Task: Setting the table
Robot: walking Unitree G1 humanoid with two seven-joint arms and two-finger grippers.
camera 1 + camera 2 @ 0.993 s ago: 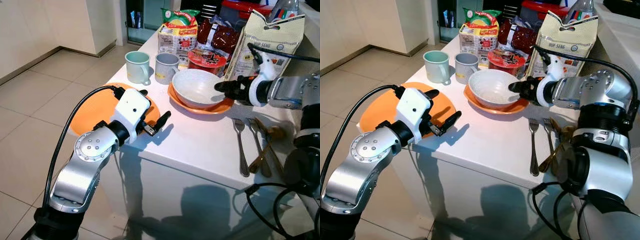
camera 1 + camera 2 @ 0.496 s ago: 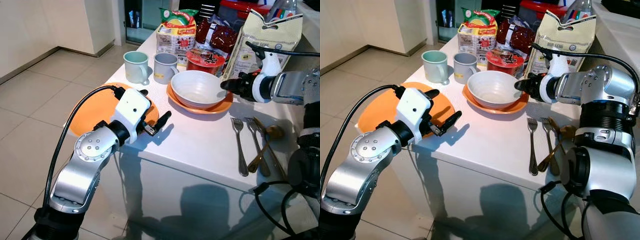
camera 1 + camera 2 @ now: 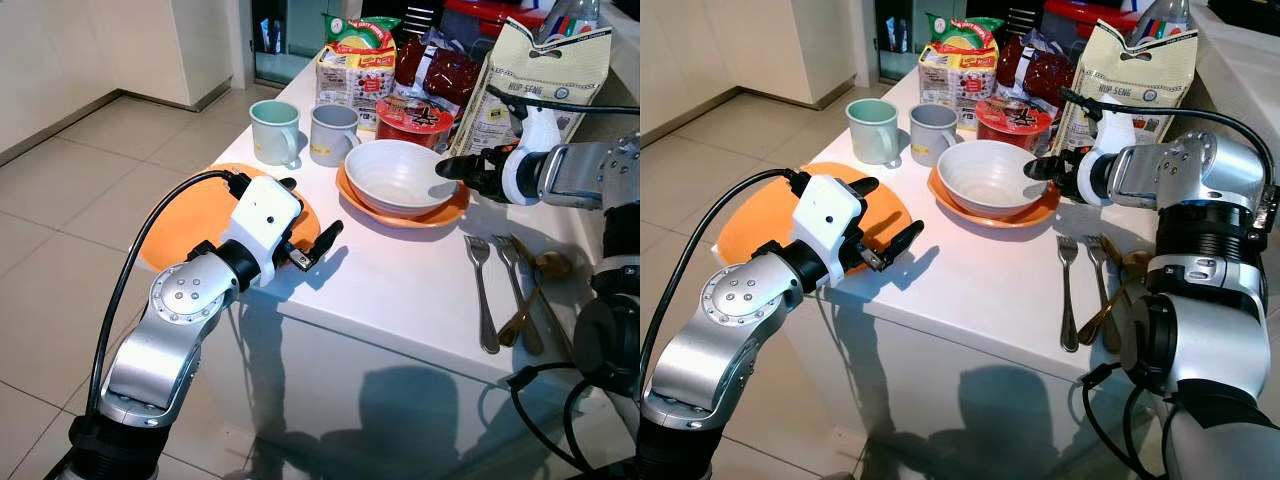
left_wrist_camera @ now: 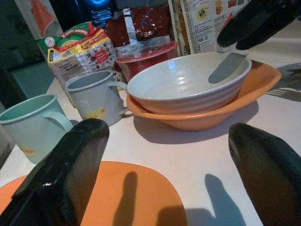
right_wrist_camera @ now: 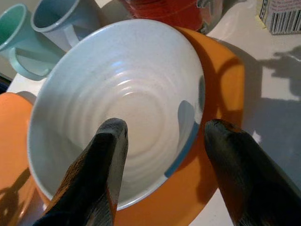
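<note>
The white table is carrying everything; robot is standing at its 6 o'clock edge. Orange mat is lying at approx 9 o'clock, w/ the left gripper hovering over its near-right corner, fingers spread wide, holding nothing, same as 1 s ago.

What's changing: the white bowl, at approx 12 o'clock on the orange plate, was tilting up on its right side 1 s ago; now it's sitting level in the plate again. Right gripper is hanging at the bowl's 3 o'clock rim; in the wrist view its fingers are standing apart, straddling the rim w/o pinching. So the bowl is prob. set down or being re-gripped, not lifted.

Behind, at 11 o'clock: teal mug, grey mug. Forks and spoons are lying at 4 o'clock, untouched.
</note>
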